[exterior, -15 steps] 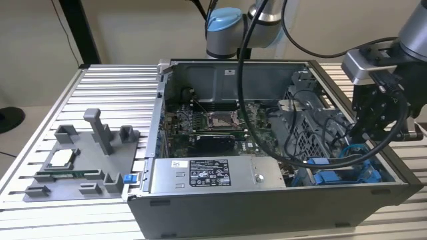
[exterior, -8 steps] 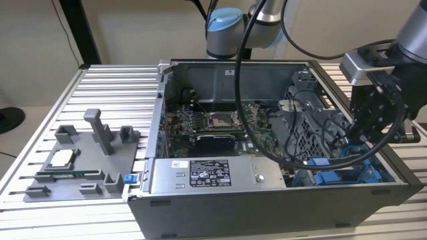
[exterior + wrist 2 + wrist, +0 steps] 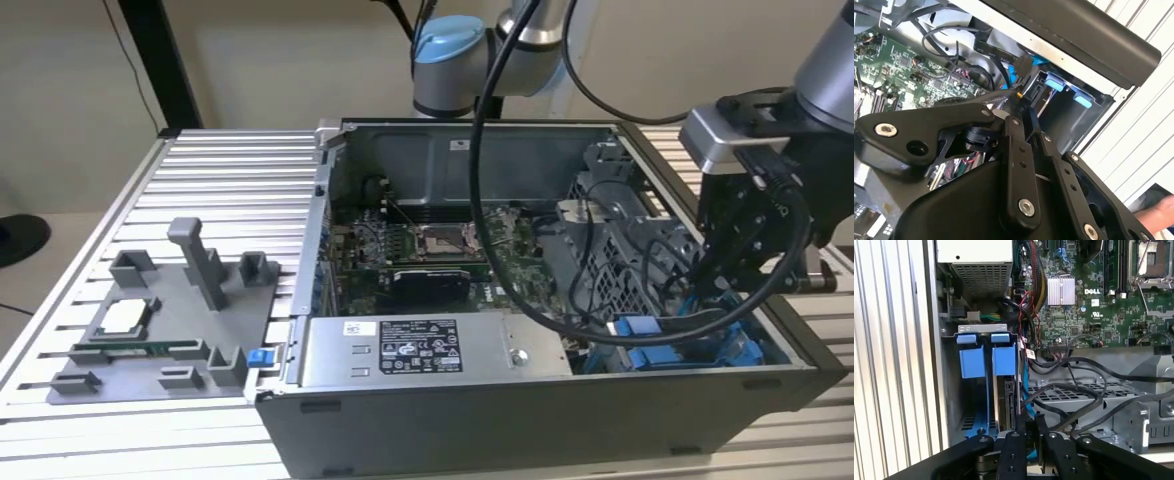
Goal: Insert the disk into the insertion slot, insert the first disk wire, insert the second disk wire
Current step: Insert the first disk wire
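Grey metal insertion slot [image 3: 661,350] at exterior view's right end of open computer case [image 3: 534,410], gripper [image 3: 705,290] just above. Second wrist view: gripper [image 3: 1019,97] pinched together near blue tabs [image 3: 1056,82]. First wrist view: disk [image 3: 1009,400] seated in insertion slot.

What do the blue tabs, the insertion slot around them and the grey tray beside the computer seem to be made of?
The blue tabs look like moulded plastic: even, matte colour and rounded edges. The insertion slot seems to be bare sheet metal: thin, grey, folded walls with a dull sheen. The grey tray is probably plastic too, matte and uniform; the exact kind stays open.
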